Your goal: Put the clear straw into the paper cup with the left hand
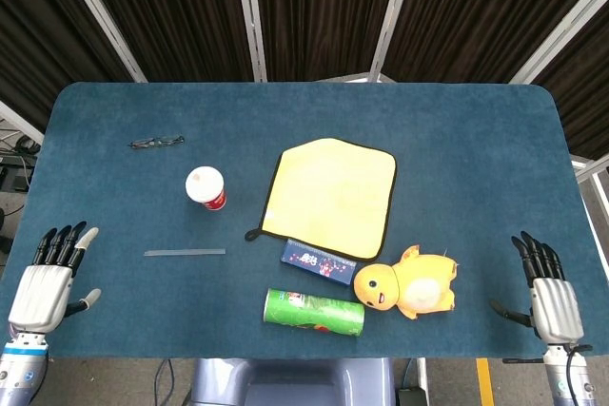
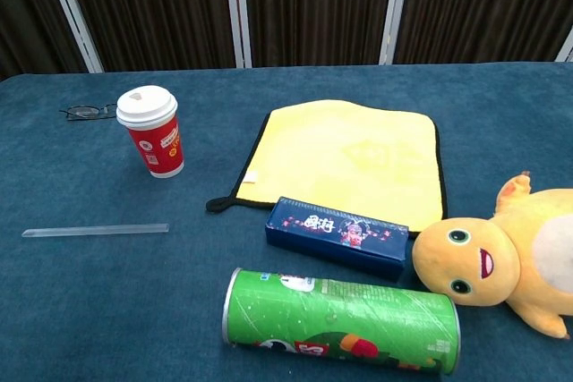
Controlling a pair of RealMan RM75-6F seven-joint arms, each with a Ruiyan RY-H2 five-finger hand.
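Both my hands, left (image 1: 43,284) and right (image 1: 552,299), hover empty with fingers spread above the table (image 1: 476,168); straw (image 1: 185,253) lies flat near the upright cup (image 1: 206,187).

clear straw (image 2: 95,231) flat, near upright paper cup (image 2: 152,132)

Dark blue felt-topped table (image 1: 476,159) with rounded corners. Lying directly on it — clear straw (image 1: 185,253) flat near the left front, red paper cup (image 1: 206,188) with white lid upright just behind the straw, folded glasses (image 1: 156,143) further back left. Mid-table: yellow cloth (image 1: 331,197) spread flat, small dark blue box (image 1: 317,262) at the cloth's front edge, green chip can (image 1: 314,312) on its side, yellow plush toy (image 1: 407,284) — touching the box's right end.
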